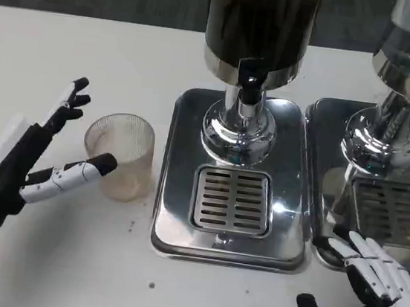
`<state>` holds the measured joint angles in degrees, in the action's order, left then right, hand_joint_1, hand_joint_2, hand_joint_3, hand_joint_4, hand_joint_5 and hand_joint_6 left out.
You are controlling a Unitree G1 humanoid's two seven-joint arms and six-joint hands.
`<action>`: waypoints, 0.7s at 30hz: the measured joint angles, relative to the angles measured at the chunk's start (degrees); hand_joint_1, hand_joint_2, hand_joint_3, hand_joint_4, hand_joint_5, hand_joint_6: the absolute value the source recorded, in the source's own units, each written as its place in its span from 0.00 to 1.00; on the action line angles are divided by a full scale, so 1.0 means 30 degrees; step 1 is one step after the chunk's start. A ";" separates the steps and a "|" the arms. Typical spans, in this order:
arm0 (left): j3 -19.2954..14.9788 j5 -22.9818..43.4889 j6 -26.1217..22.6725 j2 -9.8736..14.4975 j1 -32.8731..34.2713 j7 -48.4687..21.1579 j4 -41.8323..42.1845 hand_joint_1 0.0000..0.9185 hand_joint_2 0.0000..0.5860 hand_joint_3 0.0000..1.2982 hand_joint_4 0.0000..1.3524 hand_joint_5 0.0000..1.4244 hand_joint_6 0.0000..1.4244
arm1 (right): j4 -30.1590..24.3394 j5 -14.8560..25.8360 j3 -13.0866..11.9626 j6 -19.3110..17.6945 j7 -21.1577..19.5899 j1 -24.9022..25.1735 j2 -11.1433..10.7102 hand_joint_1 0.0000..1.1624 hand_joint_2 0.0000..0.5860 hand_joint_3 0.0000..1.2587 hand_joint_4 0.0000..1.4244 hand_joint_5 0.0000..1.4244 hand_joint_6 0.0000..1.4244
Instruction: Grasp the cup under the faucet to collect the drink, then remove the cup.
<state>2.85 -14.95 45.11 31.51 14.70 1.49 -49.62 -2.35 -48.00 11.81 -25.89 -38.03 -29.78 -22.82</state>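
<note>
Plainly, the cup (119, 154) is seen upright on the white table (50, 254), at nine o'clock from the dispenser's drip tray (233, 202), just beside its left edge. It is a clear ribbed cup; whether liquid is inside cannot be told. The dark dispenser tank (258, 21) is set at twelve o'clock, its faucet (250, 92) above the grate. A second dispenser (401, 110) is placed at three o'clock. The left hand (28, 158) is spread just left of the cup, nothing grasped. The right hand (367, 293) is held released at five o'clock.
</note>
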 measured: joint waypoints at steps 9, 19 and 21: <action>0.0039 0.0669 -0.0024 -0.0366 0.0940 -0.1915 -0.1861 0.16 0.03 0.00 0.00 0.09 0.07 | 0.0028 0.0225 -0.0014 -0.0349 0.0338 0.0036 -0.0010 0.28 0.65 0.24 0.12 0.13 0.17; 0.0071 0.1039 -0.0298 -0.0393 0.1609 -0.3206 -0.3075 0.16 0.03 0.00 0.00 0.08 0.06 | 0.0027 0.0402 -0.0090 -0.0440 0.0449 -0.0022 -0.0016 0.28 0.64 0.25 0.13 0.14 0.17; 0.0072 0.1059 -0.0466 -0.0396 0.1779 -0.3413 -0.3225 0.16 0.03 0.00 0.00 0.08 0.06 | 0.0027 0.0404 -0.0092 -0.0509 0.0504 -0.0058 -0.0017 0.28 0.64 0.25 0.13 0.14 0.18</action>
<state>3.06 -11.78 43.71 30.33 20.04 -8.75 -59.29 -2.27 -46.79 11.54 -27.42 -36.52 -29.95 -22.87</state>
